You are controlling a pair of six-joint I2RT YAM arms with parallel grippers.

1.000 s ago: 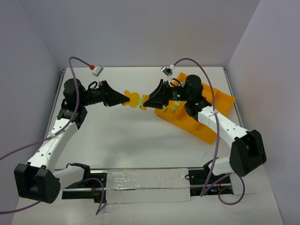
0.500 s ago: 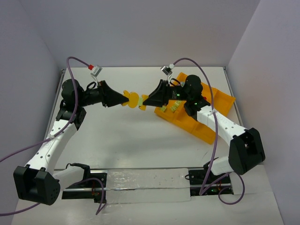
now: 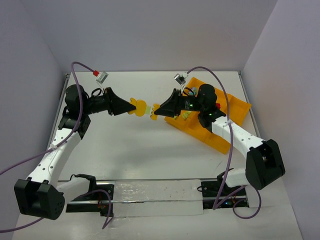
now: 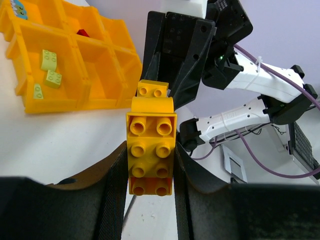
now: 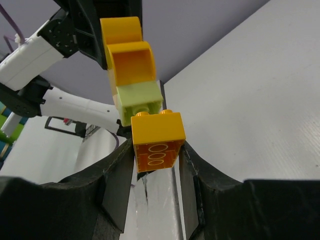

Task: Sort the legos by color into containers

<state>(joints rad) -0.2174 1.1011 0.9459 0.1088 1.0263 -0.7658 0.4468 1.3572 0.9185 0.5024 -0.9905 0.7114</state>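
Over the table [image 3: 150, 155], top view: left gripper [image 3: 131, 105] pinches the lego stack and right gripper [image 3: 156, 109] a brick just pulled off its end, held in the air at 9 o'clock from the tray [image 3: 241, 106].
Top view, hard to make out: the stack's joints are too small to tell.
Left wrist, grip: fingers [image 4: 116, 185] closed narrowly on the yellow bricks [image 4: 151, 150].
Left wrist, risk: a crooked pull could free the studs suddenly and drop a brick.
Left wrist, hidden: the stack's far end lies behind the arched piece [image 4: 152, 105].
Right wrist, grip: jaws nearly closed on the orange brick [image 5: 157, 137], with the light green brick [image 5: 141, 102] just off it at 12 o'clock.
Right wrist, risk: the hold looks shallow, so the orange brick may slip out.
Right wrist, cut off: the tray is out of frame.
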